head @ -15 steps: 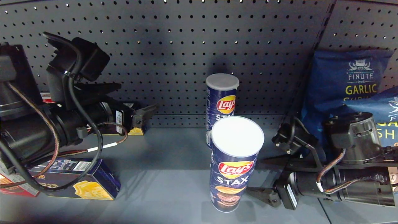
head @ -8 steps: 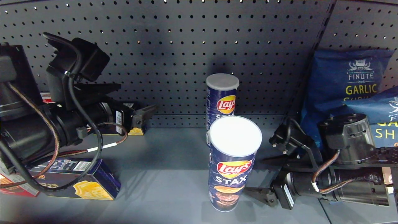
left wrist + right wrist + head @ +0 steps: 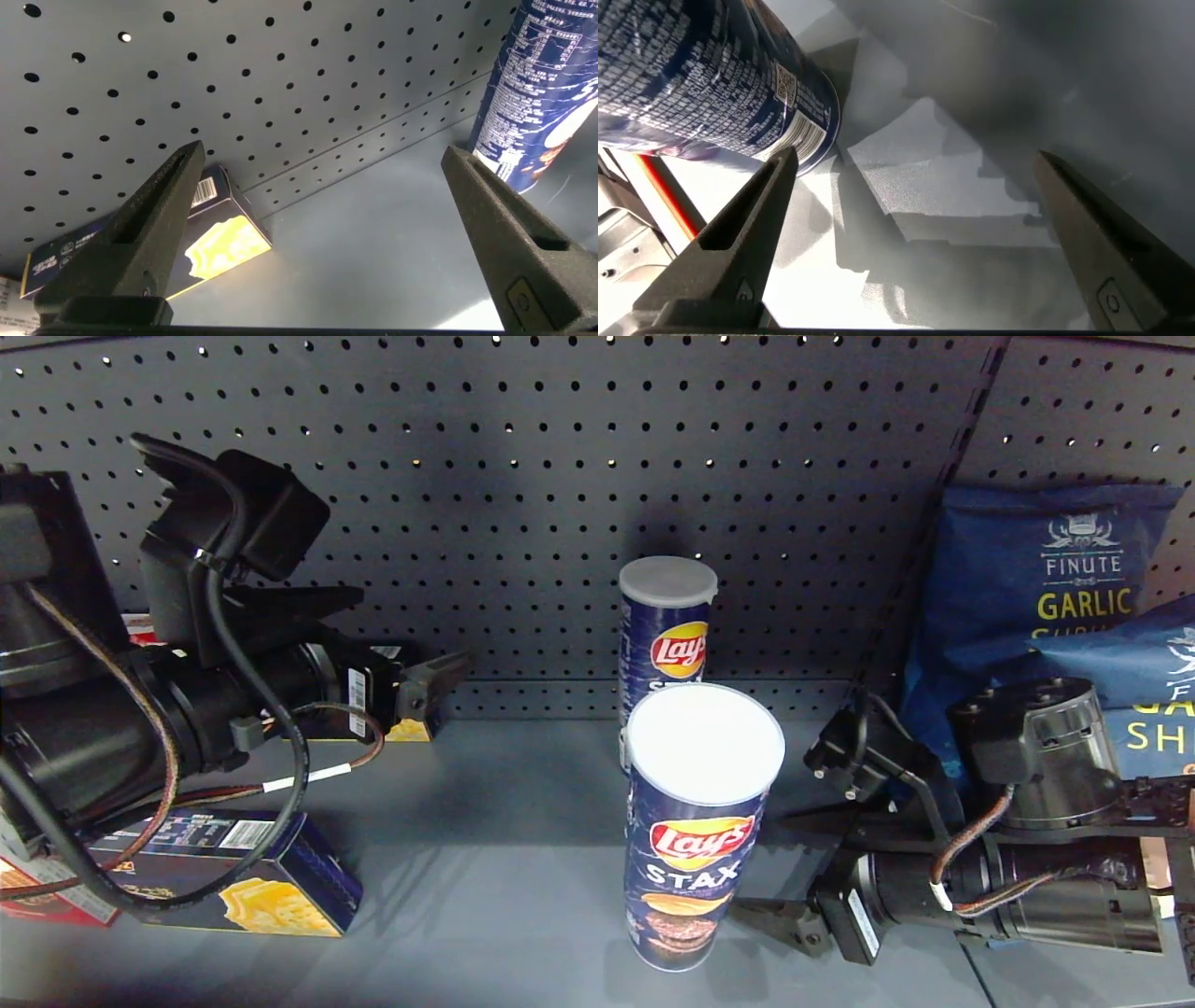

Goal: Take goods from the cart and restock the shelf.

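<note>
Two dark blue chip cans with white lids stand upright on the grey shelf [image 3: 504, 821]. The front can [image 3: 698, 831] is near the shelf's front, the back can [image 3: 665, 630] right behind it by the pegboard. My right gripper [image 3: 770, 863] is open and lies low, just right of the front can, with nothing between its fingers. In the right wrist view the can [image 3: 710, 84] stands beside one finger of that gripper [image 3: 917, 159]. My left gripper [image 3: 411, 627] is open and empty, well left of the cans. The left wrist view has its gripper [image 3: 322, 154] facing the pegboard, with the can [image 3: 537, 84] off to one side.
A blue cracker box [image 3: 252, 887] lies at the front left under my left arm, with a red box [image 3: 37, 896] beside it. Another box [image 3: 140, 252] sits at the back left. Blue chip bags [image 3: 1055, 579] stand past the upright divider [image 3: 924, 551] on the right.
My right arm has shifted slightly to the left, and the front can has moved a little left with it. The left arm and the back can have stayed put.
</note>
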You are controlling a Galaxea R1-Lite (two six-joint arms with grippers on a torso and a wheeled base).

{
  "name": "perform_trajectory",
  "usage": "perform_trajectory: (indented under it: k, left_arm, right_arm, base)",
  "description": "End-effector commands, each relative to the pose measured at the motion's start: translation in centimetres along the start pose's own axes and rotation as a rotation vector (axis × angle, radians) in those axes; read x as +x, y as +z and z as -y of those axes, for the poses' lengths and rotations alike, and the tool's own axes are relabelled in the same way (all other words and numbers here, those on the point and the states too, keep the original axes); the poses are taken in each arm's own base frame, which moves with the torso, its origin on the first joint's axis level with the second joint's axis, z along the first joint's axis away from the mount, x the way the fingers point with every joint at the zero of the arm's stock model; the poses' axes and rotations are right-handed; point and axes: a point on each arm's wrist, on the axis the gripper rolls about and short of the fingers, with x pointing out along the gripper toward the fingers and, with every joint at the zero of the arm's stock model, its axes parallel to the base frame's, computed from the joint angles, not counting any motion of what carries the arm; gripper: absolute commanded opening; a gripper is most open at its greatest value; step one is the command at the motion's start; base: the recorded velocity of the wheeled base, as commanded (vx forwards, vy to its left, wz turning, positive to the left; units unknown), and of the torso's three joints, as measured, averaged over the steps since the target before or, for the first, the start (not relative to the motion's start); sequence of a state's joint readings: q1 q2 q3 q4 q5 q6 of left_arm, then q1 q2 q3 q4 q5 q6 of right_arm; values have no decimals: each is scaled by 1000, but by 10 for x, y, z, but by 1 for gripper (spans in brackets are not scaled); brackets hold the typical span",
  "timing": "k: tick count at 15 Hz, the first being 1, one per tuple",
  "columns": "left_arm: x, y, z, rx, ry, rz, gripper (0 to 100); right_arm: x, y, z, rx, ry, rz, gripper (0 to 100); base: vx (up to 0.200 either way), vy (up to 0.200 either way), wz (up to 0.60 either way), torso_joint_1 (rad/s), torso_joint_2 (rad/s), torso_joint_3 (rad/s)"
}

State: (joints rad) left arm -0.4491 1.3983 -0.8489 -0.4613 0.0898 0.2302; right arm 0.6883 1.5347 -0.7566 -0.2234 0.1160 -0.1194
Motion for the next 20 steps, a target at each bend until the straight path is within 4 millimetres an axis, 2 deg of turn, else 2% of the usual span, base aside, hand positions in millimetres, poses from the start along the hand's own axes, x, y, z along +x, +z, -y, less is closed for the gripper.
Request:
perform_trajectory:
  k: [1, 5, 7, 8, 10, 11, 12, 14, 15, 17, 20]
  left_arm:
    - [0, 0, 0, 0, -1, -1, 100]
    - [0, -1, 0, 0, 0, -2, 100]
    - [-2, -1, 0, 0, 0, -2, 100]
    - [-2, -1, 0, 0, 1, -3, 100]
    - [-15, 7, -3, -10, 14, 52, 100]
    - [-17, 8, -4, -12, 17, 58, 100]
    - [-37, 10, -8, -17, 38, 103, 100]
    - [-61, 3, -19, -14, 99, 118, 100]
    - [-86, -4, -23, -17, 139, 136, 100]
    - [-126, -24, -27, -21, 224, 141, 100]
    - [-164, -50, -18, -19, 270, 122, 100]
  right_arm:
    - [1, 0, 0, 0, 1, -1, 100]
    - [4, 0, 0, -1, 3, -3, 100]
    - [-6, 1, 0, -1, -6, 23, 100]
    - [-16, 4, 1, -1, -15, 56, 100]
    - [-61, 18, 1, -9, -53, 209, 100]
    - [-66, 19, 1, -10, -58, 223, 100]
    - [-104, 19, 4, -4, -122, 330, 100]
    - [-139, 11, 13, 19, -242, 413, 100]
    - [-170, -3, 17, 44, -379, 476, 100]
    - [-200, -42, 2, 81, -533, 531, 100]
    - [-203, -114, -21, 148, -731, 511, 100]
  base:
    - [0, 0, 0, 0, 0, 0]
    - [0, 0, 0, 0, 0, 0]
    - [0, 0, 0, 0, 0, 0]
    - [0, 0, 0, 0, 0, 0]
    - [0, 0, 0, 0, 0, 0]
    - [0, 0, 0, 0, 0, 0]
    - [0, 0, 0, 0, 0, 0]
    - [0, 0, 0, 0, 0, 0]
    - [0, 0, 0, 0, 0, 0]
    - [0, 0, 0, 0, 0, 0]
    - [0, 0, 0, 0, 0, 0]
